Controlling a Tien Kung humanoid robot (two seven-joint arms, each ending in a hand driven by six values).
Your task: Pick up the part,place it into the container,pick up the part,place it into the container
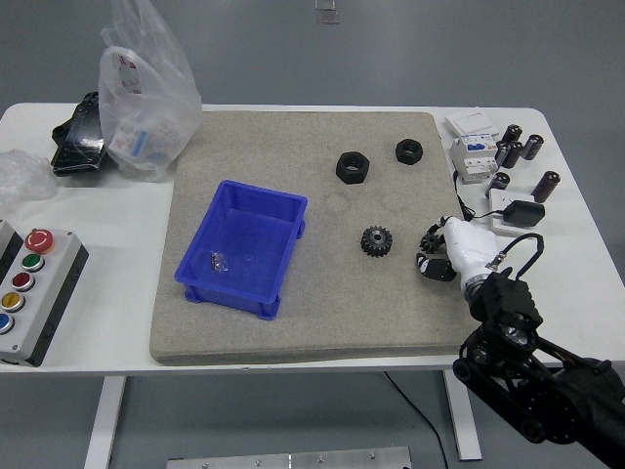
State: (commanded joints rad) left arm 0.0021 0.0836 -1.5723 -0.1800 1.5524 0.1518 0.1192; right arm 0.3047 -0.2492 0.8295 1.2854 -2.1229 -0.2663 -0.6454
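A blue bin [243, 248] sits on the grey mat [312, 322], left of centre, with a small dark part [217, 262] inside it. A black gear [376, 239] lies on the mat to the bin's right. Two black hex nuts [353, 166] [408, 150] lie further back. My right hand [435, 252], white with black fingertips, hovers low at the mat's right edge, just right of the gear and apart from it. Its fingers are closed around another small black gear. My left arm is out of view.
A clear plastic bag [146, 93] and a black object [78, 137] stand at the back left. A button box [29, 288] sits at the front left. A breaker [474, 156], several black cylinders [518, 151] and a black adapter [522, 212] lie at the right.
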